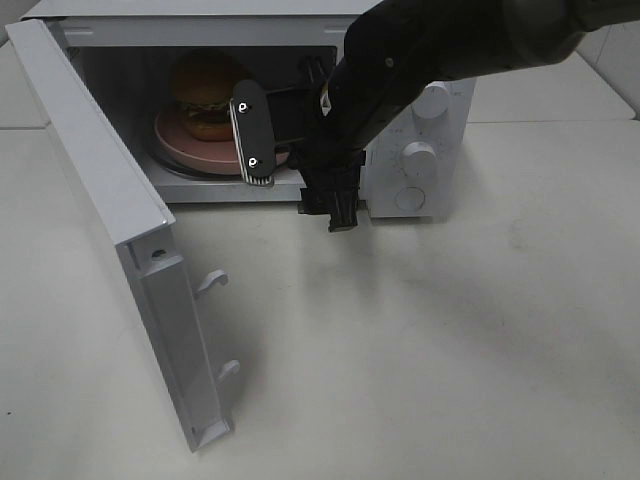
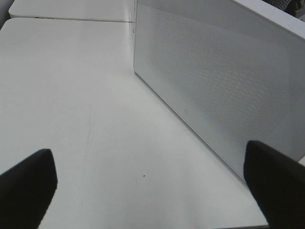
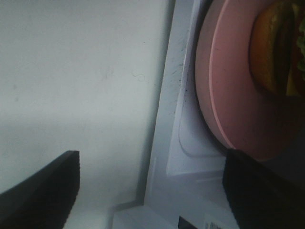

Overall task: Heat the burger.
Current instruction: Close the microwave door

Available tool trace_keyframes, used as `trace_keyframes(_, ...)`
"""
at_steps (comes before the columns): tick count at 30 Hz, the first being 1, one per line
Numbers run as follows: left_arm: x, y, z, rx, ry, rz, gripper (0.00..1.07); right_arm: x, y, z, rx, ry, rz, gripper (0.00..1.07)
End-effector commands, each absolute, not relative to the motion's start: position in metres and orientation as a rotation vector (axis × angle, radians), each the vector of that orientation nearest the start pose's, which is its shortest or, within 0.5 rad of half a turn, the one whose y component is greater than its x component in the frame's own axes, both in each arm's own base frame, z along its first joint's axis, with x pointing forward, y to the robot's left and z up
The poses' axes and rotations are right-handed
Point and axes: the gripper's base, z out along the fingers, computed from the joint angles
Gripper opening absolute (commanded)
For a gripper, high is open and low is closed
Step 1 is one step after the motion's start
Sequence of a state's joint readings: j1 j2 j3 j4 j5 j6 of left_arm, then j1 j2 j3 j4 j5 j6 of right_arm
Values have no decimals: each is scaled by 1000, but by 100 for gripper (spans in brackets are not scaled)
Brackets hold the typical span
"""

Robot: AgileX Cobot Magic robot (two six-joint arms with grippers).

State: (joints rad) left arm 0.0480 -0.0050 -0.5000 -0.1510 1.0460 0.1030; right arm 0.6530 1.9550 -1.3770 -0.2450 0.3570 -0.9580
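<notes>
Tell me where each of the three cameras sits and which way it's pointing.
Exterior high: mounted above, looking down on the table and into the open microwave; the right arm and right gripper show.
Left wrist: on the left arm, facing along the table at the door, its dotted outer face; the left gripper tips show.
Right wrist: on the right arm, facing the microwave's sill, the pink plate and the burger; both its fingertips show.
Shared: exterior and right wrist both see the burger on the plate.
</notes>
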Motion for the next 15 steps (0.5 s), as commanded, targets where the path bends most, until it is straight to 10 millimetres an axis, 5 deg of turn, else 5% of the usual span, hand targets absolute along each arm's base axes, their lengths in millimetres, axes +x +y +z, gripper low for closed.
trace_keyframes(1, -8, -13, 279, 58, 1985, -86, 100, 342, 251, 216, -1864, 1532, -347, 79)
trace_keyframes(15, -8, -13, 279, 58, 1985, -86, 100, 306, 217, 239, -1715, 1825, -298, 76)
